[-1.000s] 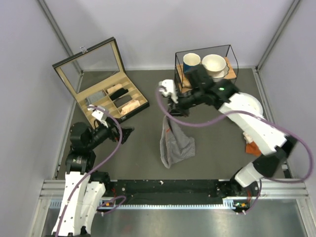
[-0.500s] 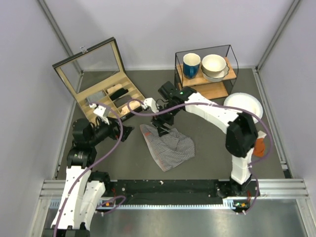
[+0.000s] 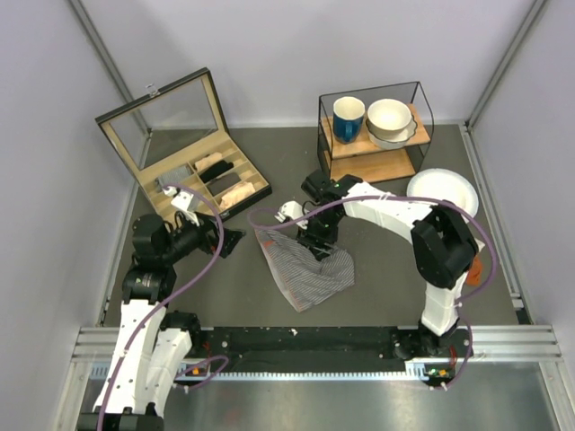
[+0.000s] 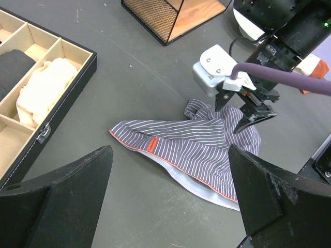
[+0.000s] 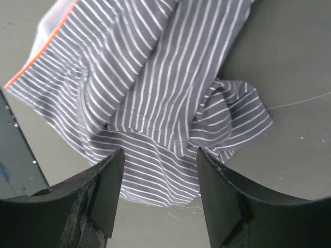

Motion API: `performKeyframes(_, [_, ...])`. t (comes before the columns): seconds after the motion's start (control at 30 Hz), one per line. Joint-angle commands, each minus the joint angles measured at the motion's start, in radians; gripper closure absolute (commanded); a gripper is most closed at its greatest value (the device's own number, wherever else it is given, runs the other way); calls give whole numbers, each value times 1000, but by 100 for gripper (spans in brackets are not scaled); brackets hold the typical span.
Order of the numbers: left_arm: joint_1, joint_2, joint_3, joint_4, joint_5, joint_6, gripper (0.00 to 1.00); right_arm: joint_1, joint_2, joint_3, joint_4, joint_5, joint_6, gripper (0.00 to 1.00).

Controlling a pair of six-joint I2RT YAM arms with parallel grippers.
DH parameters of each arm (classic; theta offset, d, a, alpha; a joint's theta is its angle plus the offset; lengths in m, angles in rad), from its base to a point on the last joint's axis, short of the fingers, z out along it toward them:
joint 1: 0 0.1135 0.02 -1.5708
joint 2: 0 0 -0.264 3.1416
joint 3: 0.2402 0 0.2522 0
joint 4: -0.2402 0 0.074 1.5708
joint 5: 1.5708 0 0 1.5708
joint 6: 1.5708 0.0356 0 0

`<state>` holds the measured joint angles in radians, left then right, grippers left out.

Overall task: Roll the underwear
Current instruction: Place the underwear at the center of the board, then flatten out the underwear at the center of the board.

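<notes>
The underwear (image 3: 302, 266) is grey cloth with fine white stripes and an orange trim. It lies crumpled but partly spread on the dark table, also seen in the left wrist view (image 4: 196, 145) and right wrist view (image 5: 139, 98). My right gripper (image 3: 317, 241) hovers open just above its bunched far edge, and its fingers (image 4: 247, 114) hold nothing. From the right wrist, the right gripper (image 5: 160, 155) frames striped folds between its jaws. My left gripper (image 3: 232, 242) stands wide open to the left of the cloth, apart from it, with the left gripper (image 4: 170, 160) pointed towards the trim.
An open wooden compartment box (image 3: 208, 176) with fabric rolls stands at the back left. A wire-frame shelf (image 3: 374, 160) with a blue cup and a white bowl is at the back, and a white plate (image 3: 442, 190) is at the right. An orange-and-white cloth (image 4: 316, 66) lies beyond the right arm.
My right gripper held the underwear hanging in the air, then lowered it leftwards and opened. The cloth now lies on the table and the gripper has drawn slightly right. The left arm barely moved.
</notes>
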<state>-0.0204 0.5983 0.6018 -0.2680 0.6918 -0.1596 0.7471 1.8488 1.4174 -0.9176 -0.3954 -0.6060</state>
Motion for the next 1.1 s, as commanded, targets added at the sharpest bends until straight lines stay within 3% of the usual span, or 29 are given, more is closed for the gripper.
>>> performKeyframes(0.0, [8,-3,3,56,20,-14,1,-20,12,3,60,81,20,42])
performKeyframes(0.33, [10,-3,1,58,25,-14,1,-23,66,-5,56,61,29,45])
performKeyframes(0.57, [10,-6,1,58,25,-17,1,-23,75,-3,42,46,28,67])
performKeyframes(0.67, [10,-6,1,56,23,-15,1,-23,78,-2,39,44,26,71])
performKeyframes(0.97, [10,-8,3,58,23,-15,1,-23,110,3,37,72,31,66])
performKeyframes(1.07, [10,-8,1,56,25,-14,1,-23,109,3,31,66,29,75])
